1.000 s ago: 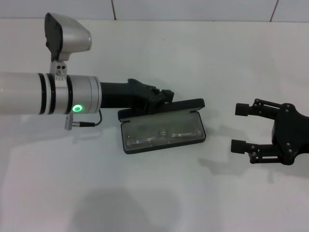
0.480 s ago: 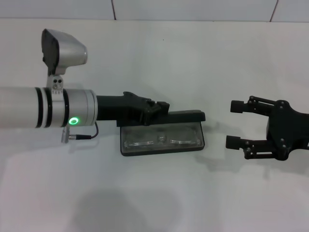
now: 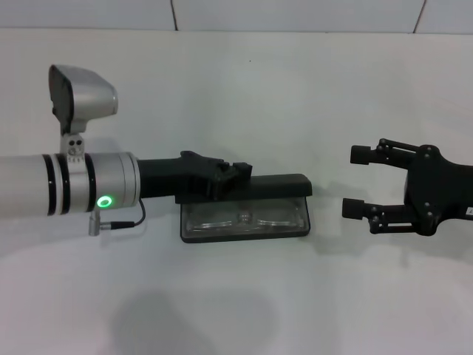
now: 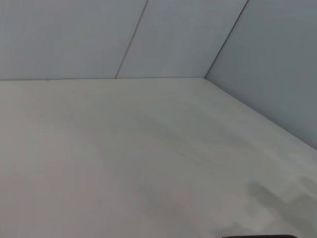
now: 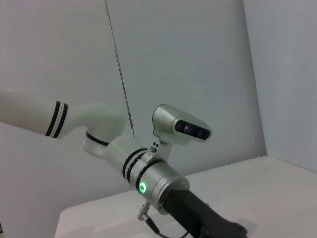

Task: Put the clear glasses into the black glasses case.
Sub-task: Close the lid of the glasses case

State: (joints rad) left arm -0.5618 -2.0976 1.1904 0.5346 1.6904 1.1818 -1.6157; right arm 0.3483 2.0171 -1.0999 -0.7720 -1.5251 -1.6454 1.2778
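**A:** What is shown in the head view, largest first?

**B:** A white table is seen, and the black glasses case is used here as the landmark. The left arm is stretched in from the case's left, and the left gripper is laid against the left part of the case's raised lid. Whether its fingers are spread or closed cannot be told. The right gripper is held to the right of the case, apart from it, its two fingers wide apart with nothing between them.

**A:** And the task's thing?

**B:** The clear glasses are seen lying inside the case's tray, below the half-lowered lid.

**A:** What is added by the wrist views?

**B:** By the left wrist view, little: only bare table and wall panels are shown, with a dark edge at the frame's border that cannot be identified. Neither case nor glasses are caught there. In the right wrist view the left arm is seen from the side, with its lit green ring light and the silver camera housing mounted above it; the case is not caught there either.
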